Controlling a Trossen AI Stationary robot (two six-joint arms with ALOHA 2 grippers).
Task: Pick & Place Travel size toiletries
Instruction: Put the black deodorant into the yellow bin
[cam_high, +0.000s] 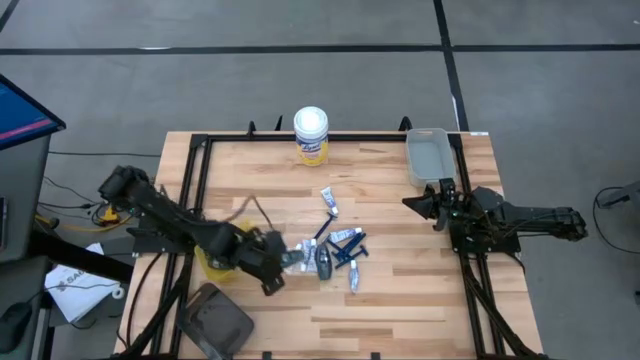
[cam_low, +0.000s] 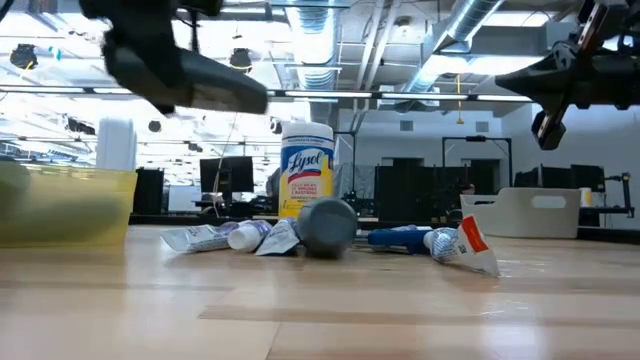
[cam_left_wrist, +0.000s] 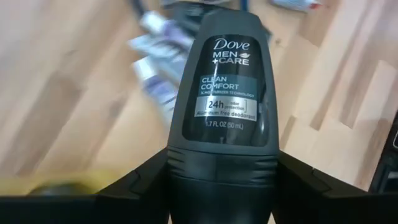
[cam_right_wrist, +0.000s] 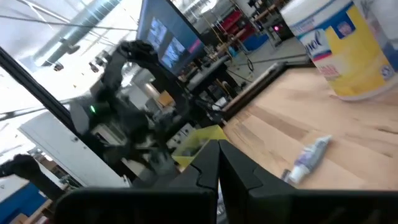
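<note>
The travel size toiletries lie in a loose pile (cam_high: 338, 245) in the middle of the table: white tubes (cam_low: 215, 238) and a dark grey stick (cam_low: 325, 228) lying on its side. My left gripper (cam_high: 272, 262) hangs above the table left of the pile, shut on another dark grey deodorant stick (cam_left_wrist: 224, 87). My right gripper (cam_high: 415, 203) waits shut at the table's right side, level, with nothing between its fingers (cam_right_wrist: 217, 155). My left gripper pinches the deodorant stick between its two fingers (cam_left_wrist: 146, 183), one on each side of the end nearest the wrist (cam_left_wrist: 186, 165). The fingers slant down from the table's left. The stick lies along them, its labelled end pointing away, lifted clear of the table.
A yellow bin (cam_high: 212, 265) stands under the left arm near the table's left edge. A grey bin (cam_high: 428, 155) sits at the far right corner. A tall white canister with a yellow label (cam_high: 311, 135) stands at the far edge. A dark pad (cam_high: 215, 318) lies at the near left.
</note>
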